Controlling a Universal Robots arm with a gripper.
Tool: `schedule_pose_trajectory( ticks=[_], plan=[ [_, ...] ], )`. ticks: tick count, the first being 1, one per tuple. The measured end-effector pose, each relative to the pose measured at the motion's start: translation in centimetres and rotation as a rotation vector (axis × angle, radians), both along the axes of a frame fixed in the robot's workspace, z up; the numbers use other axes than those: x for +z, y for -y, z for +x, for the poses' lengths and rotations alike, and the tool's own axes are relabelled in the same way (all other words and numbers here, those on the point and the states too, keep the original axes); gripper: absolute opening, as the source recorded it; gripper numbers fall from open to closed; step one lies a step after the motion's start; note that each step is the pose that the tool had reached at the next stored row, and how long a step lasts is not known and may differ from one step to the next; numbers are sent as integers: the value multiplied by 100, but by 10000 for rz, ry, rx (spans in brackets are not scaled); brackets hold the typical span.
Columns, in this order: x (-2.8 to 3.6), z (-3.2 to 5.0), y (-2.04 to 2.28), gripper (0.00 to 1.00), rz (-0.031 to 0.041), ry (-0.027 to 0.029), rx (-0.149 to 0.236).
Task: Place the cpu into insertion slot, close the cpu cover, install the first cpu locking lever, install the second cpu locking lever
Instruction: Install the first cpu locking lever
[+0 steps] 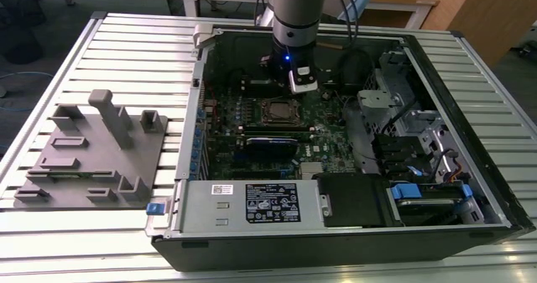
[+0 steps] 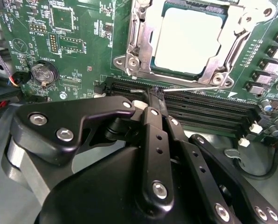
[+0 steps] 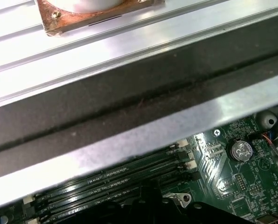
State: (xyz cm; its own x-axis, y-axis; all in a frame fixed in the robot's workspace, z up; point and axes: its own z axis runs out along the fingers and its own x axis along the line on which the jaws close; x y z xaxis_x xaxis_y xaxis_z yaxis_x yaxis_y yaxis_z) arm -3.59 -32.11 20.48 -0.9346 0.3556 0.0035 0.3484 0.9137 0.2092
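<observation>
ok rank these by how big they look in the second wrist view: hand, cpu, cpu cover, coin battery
1. hand, but it sits nearest the camera, so its size is inflated
2. cpu cover
3. cpu, framed by the cover's window
4. coin battery

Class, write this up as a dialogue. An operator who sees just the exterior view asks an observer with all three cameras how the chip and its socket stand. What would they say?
Operator: Is it seated? I can't tell from here.
Observer: Yes. In the second wrist view the chip sits flat inside the silver frame, and its grey top shows through the frame's window.
Operator: And where exactly is the arm's end?
Observer: In the same view the gripper is at the edge of the frame nearest the memory slots. It is right by a thin wire lever that runs along that side.
</observation>
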Motion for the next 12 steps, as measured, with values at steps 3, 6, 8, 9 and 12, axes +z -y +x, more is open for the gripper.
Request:
schedule_pose_trajectory(
  ticks=[3,6,8,9,12],
  plan=[
    [-1,-2,-2,11,2,6,-1],
    [-2,-10,-2,11,-2,138,-1],
    [-8,-22,-2,11,1,285,-1],
    [-10,-25,-2,11,1,340,-1],
    [-10,-29,-2,11,0,354,0]
  ],
)
